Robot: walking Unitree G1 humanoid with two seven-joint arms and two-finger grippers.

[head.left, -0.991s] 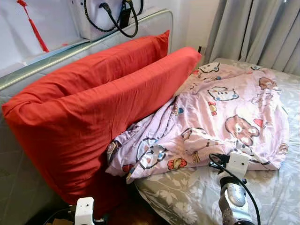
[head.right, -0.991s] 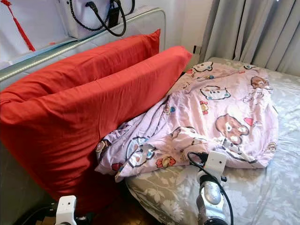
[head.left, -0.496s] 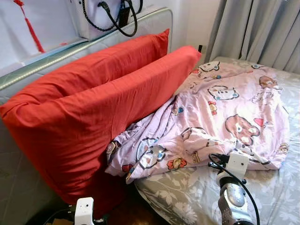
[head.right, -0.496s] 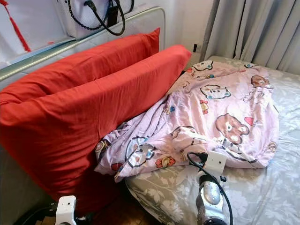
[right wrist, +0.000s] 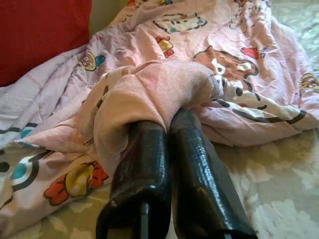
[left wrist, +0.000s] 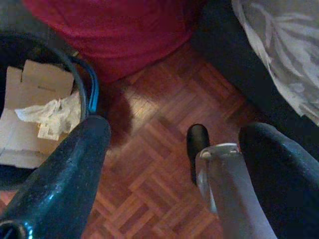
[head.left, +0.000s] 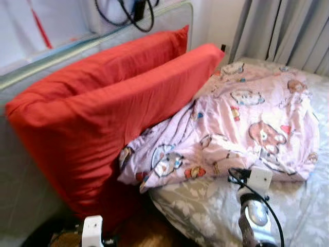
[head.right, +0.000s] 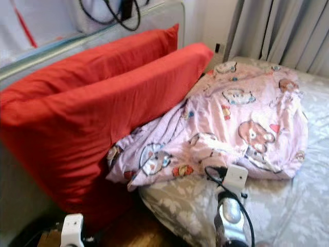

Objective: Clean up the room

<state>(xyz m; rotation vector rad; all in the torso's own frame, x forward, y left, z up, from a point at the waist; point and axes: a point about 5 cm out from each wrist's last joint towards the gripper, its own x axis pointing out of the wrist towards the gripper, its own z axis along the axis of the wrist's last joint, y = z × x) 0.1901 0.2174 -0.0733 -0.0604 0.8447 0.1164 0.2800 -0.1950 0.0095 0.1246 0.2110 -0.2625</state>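
Grey floral sheeting covers the bed (head.left: pixel 205 221), and on it, toward the headboard end, lies the crumpled pink blanket (head.left: pixel 247 128) printed with cartoon bears, its bulk spread across the middle of the mattress and one rumpled corner trailing down to the bed's near edge. The right end effector (right wrist: pixel 172 144) is at that near side of the blanket: in the right wrist view its two black fingers (right wrist: pixel 194 169) lie pressed together with a fold of the pink cloth bunched over their tips, clamped on the blanket. From the head views the right arm (head.left: pixel 254 216) reaches up from the lower edge of the bed, its white wrist block touching the blanket's hem.

One large red cushion (head.left: pixel 103 118), folded double, stands on edge just beside the blanket, leaning against the padded grey headboard (head.left: pixel 31 77); the blanket's far corner is tucked against the cushion. Black looped straps (head.left: pixel 131 10) hang above the headboard's top rail. Grey curtains (head.left: pixel 288 28) close off the far side of the bed.

The left end effector (left wrist: pixel 174 149) hangs low beside the bed over parquet floor (left wrist: pixel 149 169), its fingers (left wrist: pixel 65 164) apart and holding nothing. Near it stands a dark bin (left wrist: pixel 87 84) with cardboard and crumpled paper (left wrist: pixel 47 117) inside, close to the base of the red cushion.
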